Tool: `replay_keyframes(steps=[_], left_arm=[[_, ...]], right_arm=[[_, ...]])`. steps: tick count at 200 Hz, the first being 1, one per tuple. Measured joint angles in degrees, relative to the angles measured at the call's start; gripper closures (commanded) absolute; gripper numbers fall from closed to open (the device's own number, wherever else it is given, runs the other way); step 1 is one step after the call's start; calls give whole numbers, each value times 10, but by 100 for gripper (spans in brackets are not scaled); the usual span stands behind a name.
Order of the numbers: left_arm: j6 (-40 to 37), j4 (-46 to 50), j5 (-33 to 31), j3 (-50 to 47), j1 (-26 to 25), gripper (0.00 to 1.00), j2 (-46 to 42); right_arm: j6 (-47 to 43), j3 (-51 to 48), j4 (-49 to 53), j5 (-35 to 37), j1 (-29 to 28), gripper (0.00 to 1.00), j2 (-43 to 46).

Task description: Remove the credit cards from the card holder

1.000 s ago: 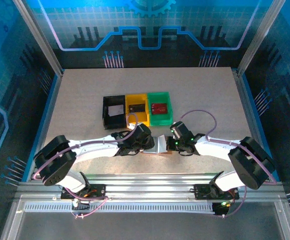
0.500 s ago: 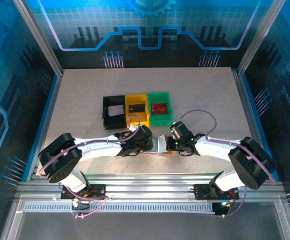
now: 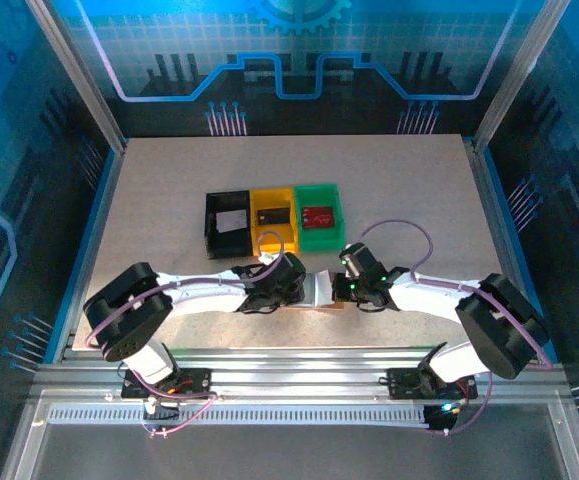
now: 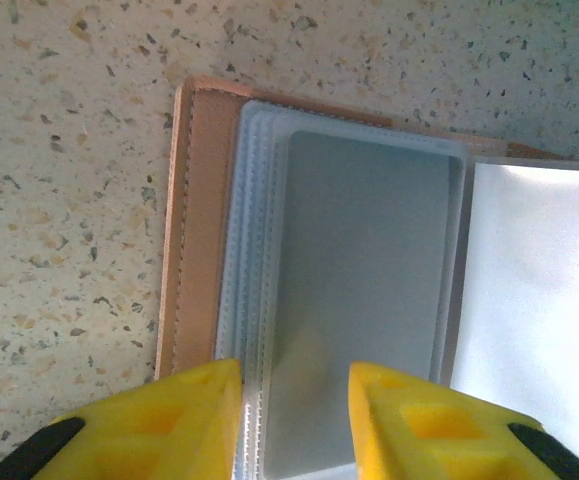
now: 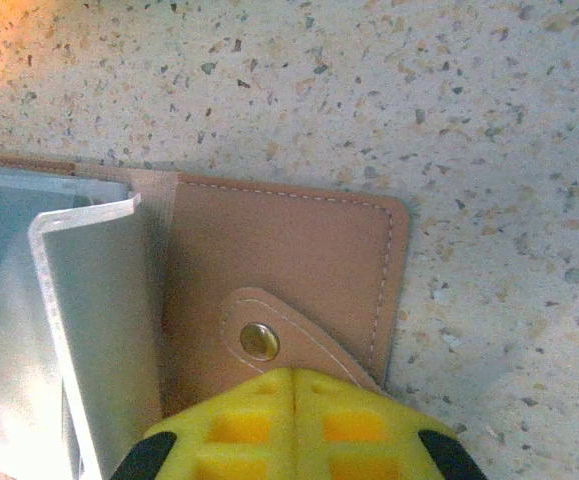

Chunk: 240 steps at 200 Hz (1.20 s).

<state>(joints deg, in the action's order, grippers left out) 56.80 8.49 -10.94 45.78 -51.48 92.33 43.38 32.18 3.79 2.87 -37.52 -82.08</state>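
The tan card holder (image 3: 319,290) lies open on the table between both grippers. In the left wrist view its leather cover (image 4: 194,200) carries stacked pale grey sleeves (image 4: 369,290); I cannot tell whether a card sits inside them. My left gripper (image 4: 294,420) is partly open, its yellow fingers straddling the top sleeve's near edge. My right gripper (image 5: 294,385) is shut, its tips resting over the snap strap (image 5: 260,341) on the holder's other flap (image 5: 299,240). Credit cards lie in the trays: white (image 3: 232,221), dark (image 3: 271,215) and red (image 3: 317,215).
Black (image 3: 212,228), yellow (image 3: 273,234) and green (image 3: 321,238) trays stand in a row just behind the card holder. One clear sleeve (image 5: 89,300) stands up from the holder's spine. Speckled tabletop (image 3: 419,190) stretches open to the right and far side.
The left arm's elbow has swung rightward and the left fingers have come a little closer together. The card holder and the right gripper have stayed put.
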Motion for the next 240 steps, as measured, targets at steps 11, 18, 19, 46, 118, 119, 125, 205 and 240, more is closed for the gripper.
replay_keyframes(steps=[11, 18, 19, 46, 118, 119, 125, 205, 240], left_arm=[[0, 0, 0, 0, 0, 66, 1], [0, -1, 0, 0, 0, 66, 2], [0, -1, 0, 0, 0, 66, 2], [0, -3, 0, 0, 0, 67, 3], [2, -42, 16, 0, 0, 67, 4], [2, -42, 16, 0, 0, 67, 4], [3, -45, 18, 0, 0, 67, 4], [31, -90, 46, 2, -1, 66, -6], [44, -115, 55, 18, -7, 66, -6]], right_arm=[[0, 0, 0, 0, 0, 100, 0], [0, 0, 0, 0, 0, 100, 0], [0, 0, 0, 0, 0, 100, 0], [0, 0, 0, 0, 0, 100, 0], [0, -3, -5, -1, 0, 100, 0], [0, -3, -5, -1, 0, 100, 0], [0, -3, -7, -1, 0, 100, 0], [0, -9, -16, -2, 0, 100, 2], [0, -17, -24, -2, 0, 100, 8]])
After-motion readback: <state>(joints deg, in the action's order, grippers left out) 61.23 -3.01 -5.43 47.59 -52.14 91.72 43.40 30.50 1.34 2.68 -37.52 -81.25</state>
